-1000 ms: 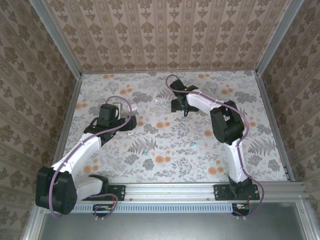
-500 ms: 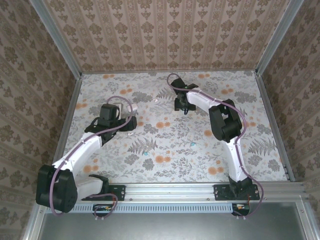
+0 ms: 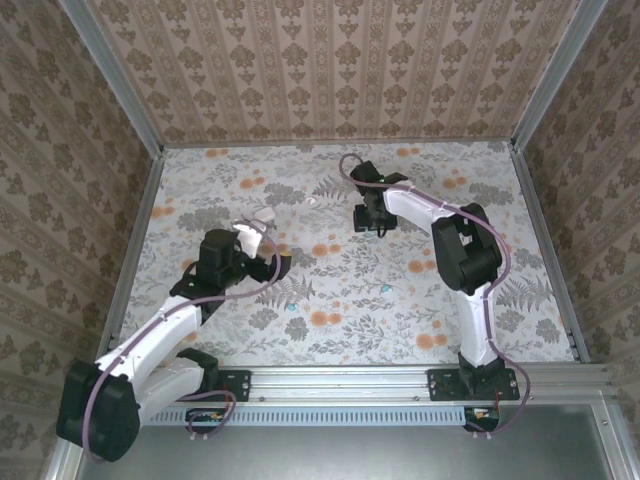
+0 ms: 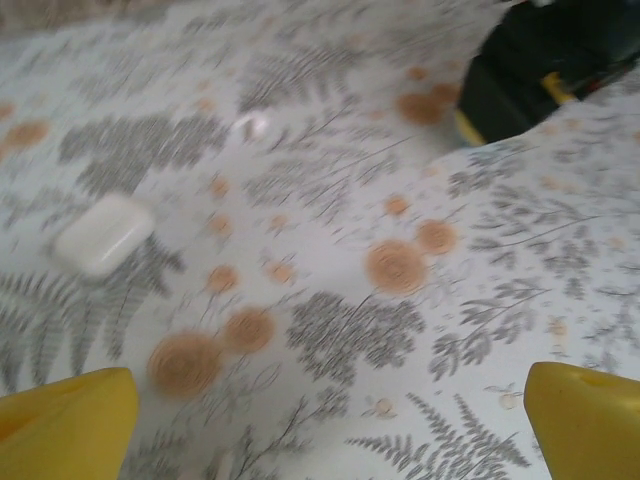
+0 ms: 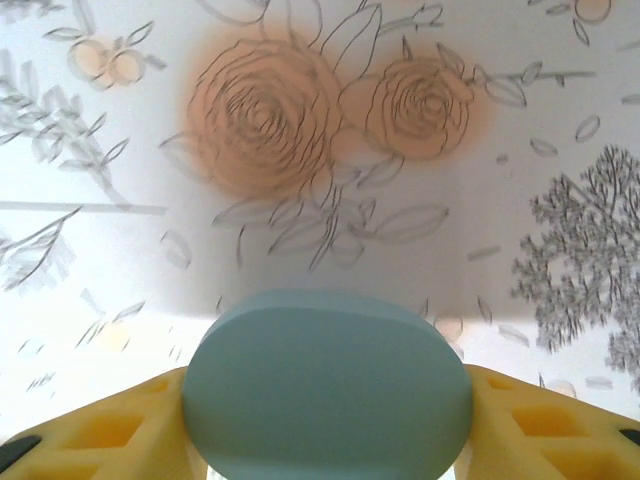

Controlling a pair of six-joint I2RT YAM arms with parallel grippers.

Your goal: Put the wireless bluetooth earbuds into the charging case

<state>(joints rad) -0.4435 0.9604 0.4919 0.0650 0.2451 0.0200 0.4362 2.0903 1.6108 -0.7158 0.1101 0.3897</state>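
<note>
— What has your right hand [image 5: 325, 425] got?
— The teal case [image 5: 325, 385], pinched across its width between both fingers, low by the table [image 5: 560, 120]. I grip it so that a bud can go in; whether its lid is up I cannot tell.
— And the left hand [image 4: 330, 420]?
— Spread wide, holding nothing, well left of the teal case. It is ready, I judge, to fetch a bud.
— Where are the buds?
— A white bud [image 3: 313, 201] lies near the teal case, to its left. Two teal specks [image 3: 292, 308], likely buds, lie nearer my bases than the case. The white case [image 4: 103, 235] sits farther left.
</note>
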